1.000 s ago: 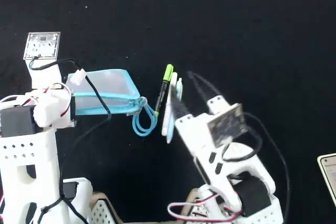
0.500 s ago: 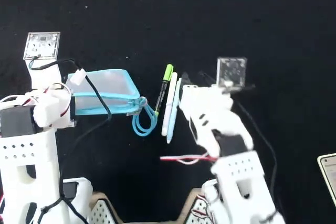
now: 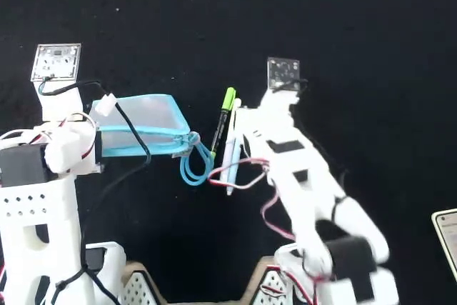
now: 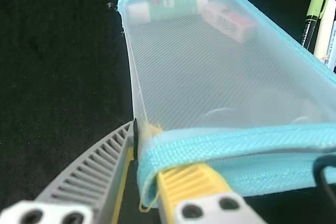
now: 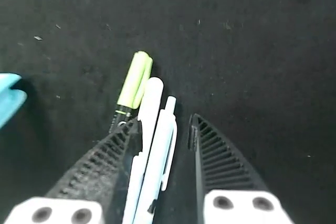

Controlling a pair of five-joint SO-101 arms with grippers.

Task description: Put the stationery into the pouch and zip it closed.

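A see-through blue pouch [image 3: 143, 123] lies on the left part of the black counter [image 3: 357, 48]. Its long blue zip edge faces the counter's near edge. The left claw [image 4: 142, 135] is clenched on one end of that edge, with the grey finger on one side of the pouch and the yellow finger on the other. Through the mesh, at the far end of the pouch, you can see a glue stick [image 4: 168, 6] and an eraser [image 4: 228, 19]. A blue loop strap [image 3: 194, 169] hangs from the pouch's other end and rests on the counter, near the pens.

Three pens lie side by side near the middle of the counter, just past the pouch's strap end. The green-capped pen [image 5: 134, 80] is closest to the pouch. Next to it, touching, is the white pen [image 5: 149, 103], and then the pale blue pen [image 5: 160, 161].

The right claw [image 5: 164, 124] is down over the pens with its fingers spread apart, holding nothing. The white pen and the pale blue pen lie between its two black fingers. One finger sits over the dark body of the green-capped pen. The other finger is on the bare counter beside the pale blue pen.
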